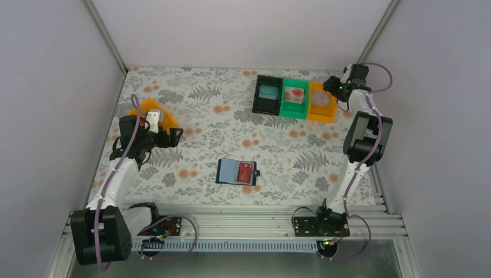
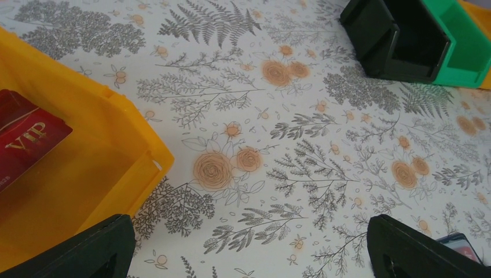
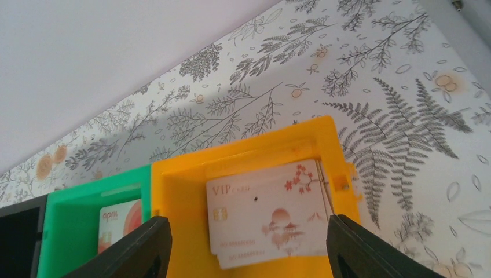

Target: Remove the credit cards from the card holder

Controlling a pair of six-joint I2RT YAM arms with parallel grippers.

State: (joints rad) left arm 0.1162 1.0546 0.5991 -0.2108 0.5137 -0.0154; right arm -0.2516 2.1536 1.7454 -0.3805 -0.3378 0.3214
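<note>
Plainly, the card holder (image 1: 237,172) lies open and flat on the tabletop (image 1: 202,116), about midway between its left and right edges and toward the near edge. A red card (image 1: 246,172) shows on the holder's right half, and no writing on it can be read from above.

The left claw (image 2: 250,231) is released. Its fingers (image 2: 87,252) stand wide apart over bare patterned cloth with nothing between them. Just beside it, near the left edge of the tabletop, is the left orange bin (image 2: 116,145). A dark red card (image 2: 26,142) rests inside this bin, and "VIP" can be read on it in gold letters. The smaller print below is too blurred to read.

The right claw (image 3: 248,226) is released too, its jaws spread and gripping nothing. It hangs over the right orange bin (image 3: 243,153) near the far right corner of the tabletop. A white card (image 3: 266,214) lies in that bin. It is marked "VIP" with a small unreadable word after it, and it carries a gold chip, a red blossom branch and a red pavilion drawing. Edges of at least one more card show under it.

Touching that bin's left side is the green bin (image 3: 87,202). It holds a pale card (image 3: 118,226) with red lettering that I cannot make out for sure. Beyond it stands the black bin (image 1: 267,95), with a teal card (image 1: 267,91) inside.
</note>
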